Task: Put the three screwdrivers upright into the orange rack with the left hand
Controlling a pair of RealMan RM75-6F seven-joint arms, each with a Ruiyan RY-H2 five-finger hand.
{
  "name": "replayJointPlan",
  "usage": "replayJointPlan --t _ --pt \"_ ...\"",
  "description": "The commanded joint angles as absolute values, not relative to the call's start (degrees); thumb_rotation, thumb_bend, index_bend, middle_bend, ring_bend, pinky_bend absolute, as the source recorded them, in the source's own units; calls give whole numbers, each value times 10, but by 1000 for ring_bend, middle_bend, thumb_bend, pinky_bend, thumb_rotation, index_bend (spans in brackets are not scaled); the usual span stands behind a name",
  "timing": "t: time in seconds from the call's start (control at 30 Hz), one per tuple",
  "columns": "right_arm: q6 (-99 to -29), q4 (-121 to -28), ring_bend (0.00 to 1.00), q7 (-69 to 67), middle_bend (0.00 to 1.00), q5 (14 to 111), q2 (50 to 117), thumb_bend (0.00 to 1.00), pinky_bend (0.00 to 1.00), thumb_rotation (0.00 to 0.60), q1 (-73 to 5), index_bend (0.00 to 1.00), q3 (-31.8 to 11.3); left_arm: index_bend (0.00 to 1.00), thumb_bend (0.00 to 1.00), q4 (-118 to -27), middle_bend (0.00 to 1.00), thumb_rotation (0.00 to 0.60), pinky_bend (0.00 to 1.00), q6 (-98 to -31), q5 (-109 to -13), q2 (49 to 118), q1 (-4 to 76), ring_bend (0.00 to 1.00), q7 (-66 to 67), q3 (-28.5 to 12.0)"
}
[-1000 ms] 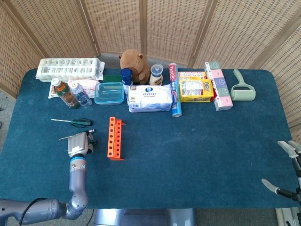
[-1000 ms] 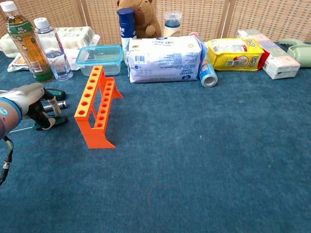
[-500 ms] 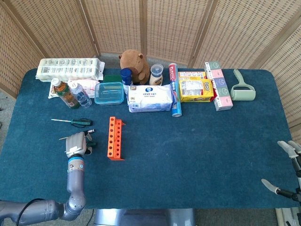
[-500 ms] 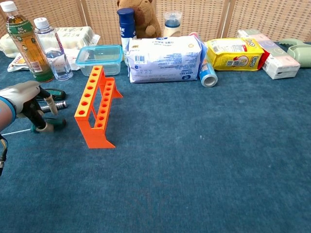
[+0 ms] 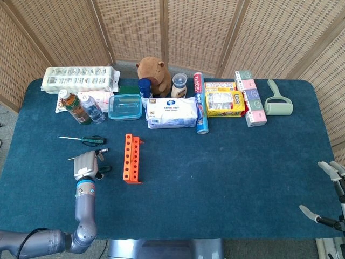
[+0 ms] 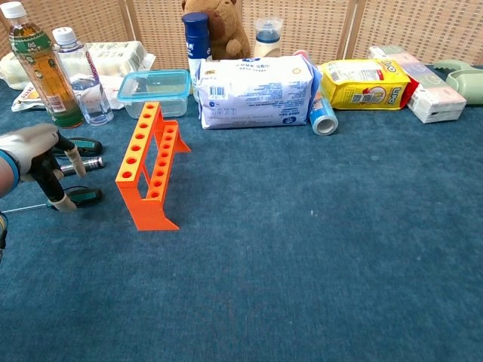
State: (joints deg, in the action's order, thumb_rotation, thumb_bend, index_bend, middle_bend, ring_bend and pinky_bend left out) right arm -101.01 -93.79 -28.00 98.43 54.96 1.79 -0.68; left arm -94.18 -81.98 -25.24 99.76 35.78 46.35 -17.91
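Observation:
The orange rack (image 5: pixel 131 158) (image 6: pixel 149 164) stands upright left of the table's middle, with nothing in its holes. Three screwdrivers lie flat to its left. The far one has a dark green handle (image 5: pixel 92 140) (image 6: pixel 85 143). The middle one has a silver handle (image 5: pixel 97 152) (image 6: pixel 87 163). The near one has a green handle (image 5: pixel 103 168) (image 6: pixel 85 195). My left hand (image 5: pixel 85 164) (image 6: pixel 30 145) hangs over the near one, fingers spread downward, one fingertip (image 6: pixel 63 201) touching its handle. My right hand (image 5: pixel 335 186) is held above the table's right edge, fingers apart, holding nothing.
Along the back stand two bottles (image 6: pixel 45 64), a clear lidded box (image 6: pixel 155 89), a wipes pack (image 6: pixel 256 90), a plush toy (image 5: pixel 153 73), a foil roll (image 5: pixel 200 102), yellow snack bags (image 5: pixel 223 101), boxes and a lint roller (image 5: pixel 278 101). An egg carton (image 5: pixel 81 78) sits far left.
My left hand has shifted slightly left and its fingers have opened slightly, still at the near screwdriver's handle. The screwdriver still lies on the table. The right hand has not moved.

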Motion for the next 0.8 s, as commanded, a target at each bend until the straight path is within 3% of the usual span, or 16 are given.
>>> replayJointPlan --t 0.03,0.37,0.53,0.8 --pt "-1010 -938 87 -280 141 984 550 31 23 600 18 71 -7 457 100 -933 977 600 950 -818 -250 1004 360 977 466 -178" --pt "-1007 -937 87 -287 142 982 548 31 23 600 17 71 -7 457 240 -913 978 600 951 -814 -256 1022 363 976 464 -176" --pt "-1008 -937 87 -290 143 982 547 31 23 600 17 71 -7 485 358 -908 978 600 950 -816 -261 1032 363 976 461 -176" --pt "-1009 -936 87 -292 146 982 547 31 23 600 18 71 -7 552 409 -906 977 600 950 -822 -263 1039 361 977 469 -172"
